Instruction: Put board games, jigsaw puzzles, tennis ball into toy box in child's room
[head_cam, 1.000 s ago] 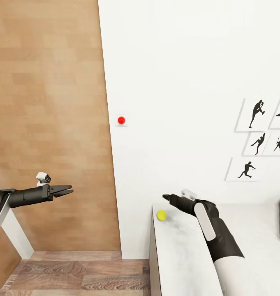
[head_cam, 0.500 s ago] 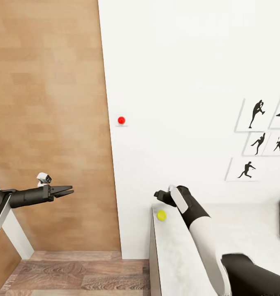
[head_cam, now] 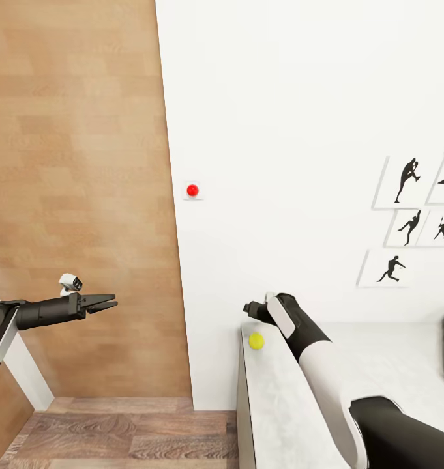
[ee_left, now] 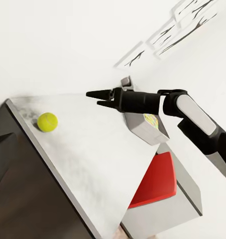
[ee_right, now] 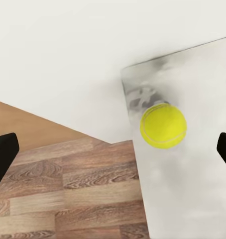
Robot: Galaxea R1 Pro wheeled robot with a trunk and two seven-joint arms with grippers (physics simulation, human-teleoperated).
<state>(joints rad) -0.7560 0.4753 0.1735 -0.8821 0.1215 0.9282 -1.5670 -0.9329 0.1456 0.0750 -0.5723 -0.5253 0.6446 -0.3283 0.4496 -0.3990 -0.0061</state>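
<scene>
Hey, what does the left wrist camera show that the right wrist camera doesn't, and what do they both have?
Left wrist view only: the right gripper from the side, hovering open above the table, plus the toy box holding something mostly yellow and the silhouette pictures on the wall. Right wrist view only: the wood-plank floor beside the table's corner. Both share the tennis ball resting near the table's end, and the white wall.

Child's room in home, as I see it. White wall point(head_cam: 300, 98) carries black baseball-player pictures point(head_cam: 411, 221). Wood-plank floor point(head_cam: 117, 436) below, wood-panelled wall point(head_cam: 78, 195) beside. Pale speckled table point(head_cam: 274, 404) with tennis ball point(head_cam: 256, 341) near its corner; toy box point(ee_left: 163, 194) with games beyond.
</scene>
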